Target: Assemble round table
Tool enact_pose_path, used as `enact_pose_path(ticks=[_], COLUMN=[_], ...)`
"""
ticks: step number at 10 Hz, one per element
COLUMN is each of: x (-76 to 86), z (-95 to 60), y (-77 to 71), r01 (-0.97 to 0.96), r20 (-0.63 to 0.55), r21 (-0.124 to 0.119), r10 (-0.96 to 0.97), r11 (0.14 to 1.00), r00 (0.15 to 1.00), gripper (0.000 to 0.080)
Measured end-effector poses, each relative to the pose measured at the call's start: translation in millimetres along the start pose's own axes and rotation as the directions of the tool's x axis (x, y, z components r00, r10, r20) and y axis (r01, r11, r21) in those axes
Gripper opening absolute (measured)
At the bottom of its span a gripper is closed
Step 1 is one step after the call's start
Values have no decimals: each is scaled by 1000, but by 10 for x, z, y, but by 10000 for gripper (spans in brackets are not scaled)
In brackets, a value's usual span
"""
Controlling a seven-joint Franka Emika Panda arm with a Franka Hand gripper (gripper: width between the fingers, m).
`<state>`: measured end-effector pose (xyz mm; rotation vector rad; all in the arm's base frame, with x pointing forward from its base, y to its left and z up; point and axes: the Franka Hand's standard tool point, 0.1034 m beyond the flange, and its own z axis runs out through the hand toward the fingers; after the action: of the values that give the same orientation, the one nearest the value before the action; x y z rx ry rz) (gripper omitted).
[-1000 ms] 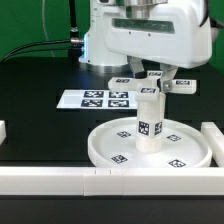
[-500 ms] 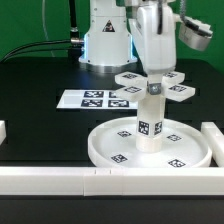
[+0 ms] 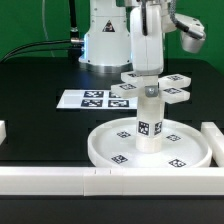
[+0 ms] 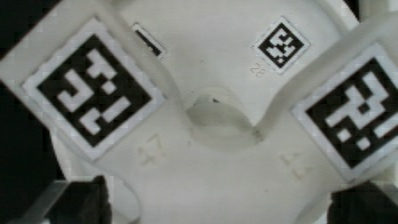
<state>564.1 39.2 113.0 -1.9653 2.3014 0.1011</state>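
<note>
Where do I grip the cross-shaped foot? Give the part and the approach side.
Probably across the central hub of the cross-shaped foot, straight down from above. It lies flat on top of the upright cylinder post, its tagged arms spread outward, so the notches between arms give the narrowest hold.

Round table parts stacked upright on the black counter (image 3: 40, 125).

The large white round disc (image 3: 97, 150) lies flat, rim up, with square black-white tags across its floor. The short thick post (image 3: 150, 120) stands upright at the disc's centre, a tag on its side. The small cross-shaped foot (image 3: 176, 81) sits level at the post's top, each arm bearing a tag; whether it is fully seated cannot be told.
</note>
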Motion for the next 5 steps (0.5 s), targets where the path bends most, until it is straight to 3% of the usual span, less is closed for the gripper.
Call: enact_pose_path(ticks=[3,5], x=[-42,-37], z=[-179,-142], y=[6,21], r01=[11,52], r20=[25,22], r21=[19,14], r10=[-11,-52], r11=[1000,999], r00=[1000,998], gripper=[647,649])
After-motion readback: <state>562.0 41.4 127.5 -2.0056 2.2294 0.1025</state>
